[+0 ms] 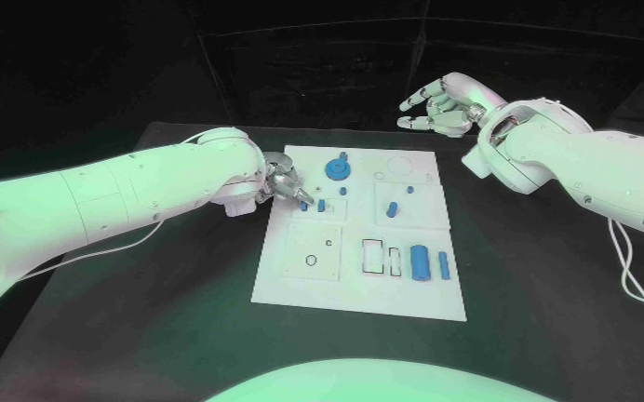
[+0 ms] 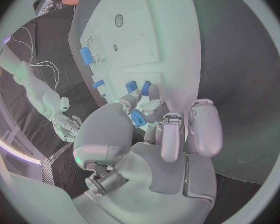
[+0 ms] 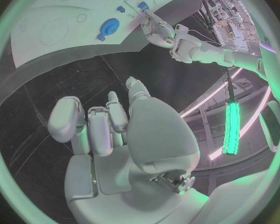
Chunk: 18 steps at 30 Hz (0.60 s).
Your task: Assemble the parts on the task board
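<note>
head view takes in the black bench (image 1: 161, 328), and on it the white task board (image 1: 360, 234), its long side running away from the robot. left hand (image 1: 279, 183) sits at the board's left edge near the far end; in the left wrist view its fingers (image 2: 140, 115) hold nothing above the plate, with two short blue parts (image 2: 131, 86) standing close ahead of them. right hand (image 1: 443, 104) hangs above the bench beyond the board's far right corner, well apart from it, fingers (image 3: 96, 129) loosely curled and holding nothing. a round blue disc part (image 1: 336, 169) stands near the far end, just beside the left hand. a blue cylinder (image 1: 420, 261) lies at the near right, its long axis along the board's length, a thin blue bar (image 1: 444, 267) parallel just beside it. small blue pegs (image 1: 391, 208) stand mid-board.
</note>
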Each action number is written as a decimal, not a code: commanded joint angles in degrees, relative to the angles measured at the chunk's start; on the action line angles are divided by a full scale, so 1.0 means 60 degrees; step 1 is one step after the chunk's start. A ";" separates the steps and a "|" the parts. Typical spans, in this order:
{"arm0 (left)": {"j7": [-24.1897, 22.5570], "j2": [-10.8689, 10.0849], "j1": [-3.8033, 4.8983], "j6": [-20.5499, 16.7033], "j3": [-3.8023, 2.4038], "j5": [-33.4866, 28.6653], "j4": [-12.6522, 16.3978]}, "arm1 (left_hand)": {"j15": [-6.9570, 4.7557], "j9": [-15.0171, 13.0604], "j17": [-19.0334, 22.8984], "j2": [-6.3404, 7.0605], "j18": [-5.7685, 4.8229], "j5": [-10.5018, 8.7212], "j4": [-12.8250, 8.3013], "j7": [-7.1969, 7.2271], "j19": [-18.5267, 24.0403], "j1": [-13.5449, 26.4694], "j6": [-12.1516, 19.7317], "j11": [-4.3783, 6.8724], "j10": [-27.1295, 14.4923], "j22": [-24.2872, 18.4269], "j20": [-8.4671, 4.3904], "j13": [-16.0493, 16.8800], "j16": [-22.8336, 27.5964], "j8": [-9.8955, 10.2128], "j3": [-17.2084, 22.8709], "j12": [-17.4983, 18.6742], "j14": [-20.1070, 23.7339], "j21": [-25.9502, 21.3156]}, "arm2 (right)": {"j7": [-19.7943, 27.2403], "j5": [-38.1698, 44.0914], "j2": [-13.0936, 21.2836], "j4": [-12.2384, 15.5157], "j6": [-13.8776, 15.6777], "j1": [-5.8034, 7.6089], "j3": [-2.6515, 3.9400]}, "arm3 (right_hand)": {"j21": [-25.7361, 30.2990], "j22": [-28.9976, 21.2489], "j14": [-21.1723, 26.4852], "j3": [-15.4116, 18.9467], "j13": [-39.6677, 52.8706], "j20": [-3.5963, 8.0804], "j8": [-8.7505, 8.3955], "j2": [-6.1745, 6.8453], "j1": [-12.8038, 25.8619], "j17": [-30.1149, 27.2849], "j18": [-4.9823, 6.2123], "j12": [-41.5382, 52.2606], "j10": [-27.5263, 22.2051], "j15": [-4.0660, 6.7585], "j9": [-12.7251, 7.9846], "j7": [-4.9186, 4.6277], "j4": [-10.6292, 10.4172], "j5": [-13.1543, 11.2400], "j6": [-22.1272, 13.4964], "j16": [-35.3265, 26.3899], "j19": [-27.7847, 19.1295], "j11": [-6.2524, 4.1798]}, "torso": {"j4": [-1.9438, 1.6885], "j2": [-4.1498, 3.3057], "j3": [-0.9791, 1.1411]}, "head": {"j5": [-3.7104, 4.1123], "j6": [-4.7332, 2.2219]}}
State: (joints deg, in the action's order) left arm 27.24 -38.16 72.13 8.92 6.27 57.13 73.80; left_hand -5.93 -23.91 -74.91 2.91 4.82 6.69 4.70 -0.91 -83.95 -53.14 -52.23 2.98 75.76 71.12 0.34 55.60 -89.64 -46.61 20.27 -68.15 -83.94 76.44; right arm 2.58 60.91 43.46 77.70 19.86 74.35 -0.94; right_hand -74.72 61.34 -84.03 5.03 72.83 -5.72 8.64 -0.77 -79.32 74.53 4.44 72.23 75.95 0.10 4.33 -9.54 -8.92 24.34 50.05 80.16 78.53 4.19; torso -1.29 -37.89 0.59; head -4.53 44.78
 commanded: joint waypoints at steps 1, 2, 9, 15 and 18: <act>0.0045 0.0007 0.0009 0.0056 0.0000 -0.0030 -0.0015 | -0.0048 0.0011 -0.2515 -0.0019 -0.0119 -0.0062 0.0014 -0.0024 0.0000 -0.0060 -0.0060 -0.0018 0.0075 0.0000 -0.0046 0.0015 -0.0060 0.0041 -0.0066 -0.0058 -0.1010 0.0022 | 0.0004 0.0024 0.0005 0.0018 -0.0018 0.0022 0.0007 | 0.0065 -0.0005 -0.0428 0.0035 -0.0008 0.0029 0.0049 -0.0047 -0.0005 -0.0008 0.0170 -0.0020 -0.0043 0.0050 -0.0001 0.0018 -0.0006 0.0051 -0.0026 -0.0065 -0.0063 0.0012 | -0.0008 0.0001 0.0000 | 0.0018 0.0003; 0.0044 0.0006 0.0009 0.0051 0.0000 -0.0036 -0.0018 | -0.0048 0.0014 -0.2515 -0.0013 -0.0122 -0.0073 0.0018 -0.0024 -0.0005 -0.0074 -0.0062 -0.0018 0.0070 0.0015 -0.0047 0.0006 -0.0060 0.0042 -0.0110 -0.0051 -0.1010 0.0032 | 0.0002 0.0024 0.0006 0.0018 -0.0017 0.0022 0.0007 | 0.0065 -0.0005 -0.0428 0.0035 -0.0008 0.0029 0.0049 -0.0047 -0.0005 -0.0008 0.0170 -0.0020 -0.0043 0.0050 -0.0001 0.0018 -0.0006 0.0051 -0.0026 -0.0065 -0.0063 0.0012 | -0.0008 0.0001 0.0000 | 0.0017 0.0003; -0.0199 -0.0089 0.0008 -0.0235 -0.0006 -0.0261 0.0093 | -0.0045 0.0043 -0.2515 0.0094 -0.0115 -0.0203 0.0203 -0.0030 0.0006 -0.0014 -0.0072 -0.0023 0.0050 -0.0015 -0.0044 -0.0019 -0.0060 0.0051 -0.0691 -0.0033 -0.1010 -0.0003 | 0.0002 0.0026 0.0011 0.0016 -0.0022 0.0022 0.0007 | 0.0065 -0.0005 -0.0428 0.0035 -0.0008 0.0029 0.0049 -0.0047 -0.0005 -0.0008 0.0170 -0.0020 -0.0043 0.0050 -0.0001 0.0018 -0.0006 0.0051 -0.0026 -0.0065 -0.0063 0.0012 | -0.0011 -0.0005 -0.0016 | 0.0040 -0.0011; -0.0629 -0.0361 0.0007 -0.0725 -0.0030 -0.0570 0.0405 | -0.0065 0.0061 -0.2515 0.0386 -0.0115 -0.0661 0.0493 -0.0003 0.0002 0.0061 -0.0083 -0.0002 0.0041 0.0001 -0.0066 -0.0015 -0.0060 0.0031 -0.1740 -0.0035 -0.1010 -0.0012 | 0.0001 0.0038 0.0013 0.0001 -0.0021 0.0022 0.0007 | 0.0065 -0.0005 -0.0428 0.0035 -0.0008 0.0029 0.0049 -0.0047 -0.0005 -0.0008 0.0170 -0.0020 -0.0043 0.0050 -0.0001 0.0018 -0.0006 0.0051 -0.0026 -0.0065 -0.0063 0.0012 | -0.0008 0.0000 -0.0005 | 0.0056 -0.0031; -0.1089 -0.0536 0.0010 -0.1331 -0.0049 -0.0821 0.0560 | -0.0073 0.0069 -0.2515 0.0405 -0.0093 -0.0665 0.0564 -0.0004 0.0035 0.0044 -0.0059 0.0000 -0.0007 -0.0097 -0.0077 -0.0106 -0.0060 0.0042 -0.1937 0.0029 -0.1010 -0.0090 | -0.0010 0.0059 0.0013 -0.0008 -0.0007 0.0021 0.0007 | 0.0065 -0.0005 -0.0428 0.0035 -0.0008 0.0029 0.0049 -0.0047 -0.0005 -0.0008 0.0170 -0.0020 -0.0043 0.0050 -0.0001 0.0018 -0.0006 0.0051 -0.0026 -0.0065 -0.0063 0.0012 | -0.0016 0.0004 -0.0006 | 0.0091 -0.0034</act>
State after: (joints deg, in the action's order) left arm 24.95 -41.05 72.09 5.72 6.03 54.69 76.76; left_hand -5.93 -23.56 -74.91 4.82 4.82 2.88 8.08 -1.12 -83.77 -52.76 -52.44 2.97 75.75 70.66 0.16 55.05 -89.64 -46.61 8.85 -68.11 -83.94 76.09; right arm 2.45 60.98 43.51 77.64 19.86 74.36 -0.94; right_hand -74.72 61.35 -84.03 5.03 72.83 -5.72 8.64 -0.77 -79.32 74.53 4.44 72.23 75.95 0.10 4.33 -9.55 -8.92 24.33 50.05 80.16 78.53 4.19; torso -1.34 -37.89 0.52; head -4.15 44.60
